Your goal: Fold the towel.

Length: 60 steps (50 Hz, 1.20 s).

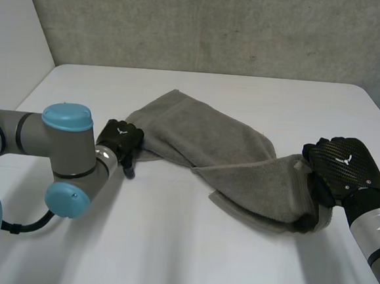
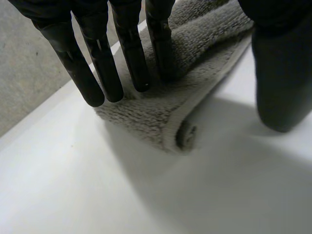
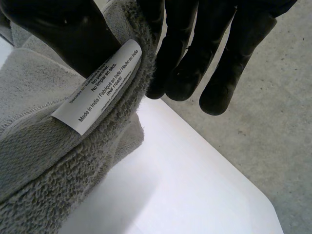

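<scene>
On the white table (image 1: pixel 188 247), a grey towel (image 1: pixel 209 143) lies bunched between both arms. The left hand (image 1: pixel 120 136) lays straight fingers (image 2: pixel 131 63) on one end, thumb apart. The right hand (image 1: pixel 340 163) pinches the other end by its white label (image 3: pixel 100 85).

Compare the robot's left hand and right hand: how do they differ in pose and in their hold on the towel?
The left hand has straight fingers, their tips resting on one end of the towel, thumb apart; the right hand pinches the other end between thumb and fingers. The left hand's end lies on the table, edge rolled; the right hand's end bears a white label beside the thumb. Both hands are black and touch the same grey towel.
</scene>
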Motion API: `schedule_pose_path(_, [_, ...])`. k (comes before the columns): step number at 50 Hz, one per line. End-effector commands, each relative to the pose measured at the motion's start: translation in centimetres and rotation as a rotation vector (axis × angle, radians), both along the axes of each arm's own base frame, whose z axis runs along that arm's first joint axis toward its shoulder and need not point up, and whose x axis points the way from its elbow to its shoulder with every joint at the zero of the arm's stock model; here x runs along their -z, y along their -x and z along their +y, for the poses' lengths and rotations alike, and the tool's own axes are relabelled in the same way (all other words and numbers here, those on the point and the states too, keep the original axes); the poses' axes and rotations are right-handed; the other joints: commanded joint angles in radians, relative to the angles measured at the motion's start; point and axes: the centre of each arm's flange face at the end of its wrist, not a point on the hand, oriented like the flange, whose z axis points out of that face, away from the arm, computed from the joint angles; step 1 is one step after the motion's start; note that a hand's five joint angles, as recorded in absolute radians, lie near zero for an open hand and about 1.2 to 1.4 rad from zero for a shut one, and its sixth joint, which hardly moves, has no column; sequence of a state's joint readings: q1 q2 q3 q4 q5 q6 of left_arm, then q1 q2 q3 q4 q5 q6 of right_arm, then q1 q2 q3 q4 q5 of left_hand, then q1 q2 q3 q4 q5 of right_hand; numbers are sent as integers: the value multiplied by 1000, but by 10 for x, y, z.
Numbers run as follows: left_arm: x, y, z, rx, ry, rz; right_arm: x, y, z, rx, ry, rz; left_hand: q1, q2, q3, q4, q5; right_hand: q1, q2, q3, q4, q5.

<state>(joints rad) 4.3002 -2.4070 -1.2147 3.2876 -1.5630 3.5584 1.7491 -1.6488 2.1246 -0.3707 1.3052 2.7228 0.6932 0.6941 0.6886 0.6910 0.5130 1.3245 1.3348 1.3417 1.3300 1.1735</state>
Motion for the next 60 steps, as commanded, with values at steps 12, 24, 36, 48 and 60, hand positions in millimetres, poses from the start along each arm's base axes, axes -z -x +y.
schedule_pose_path(12, [2,9,-33,-8,141,37,1,0,1,-2,-4,1,34,33,39,36,40,43,33,26,38,20])
schedule_pose_path(24, [9,10,-40,-10,122,27,7,-1,-1,-3,-27,6,37,36,42,39,43,26,16,9,20,2])
schedule_pose_path(36, [11,-7,-47,-35,110,-31,11,0,-1,-4,-31,29,19,19,24,22,25,26,15,9,20,2])
schedule_pose_path(48, [-2,-36,-55,-104,87,-41,11,0,-1,-4,-28,40,-139,-140,-134,-137,-133,23,13,6,17,-1])
schedule_pose_path(60, [-4,-45,-58,-119,91,-36,12,0,0,-2,-30,42,-116,-117,-111,-113,-110,23,13,6,17,-1])
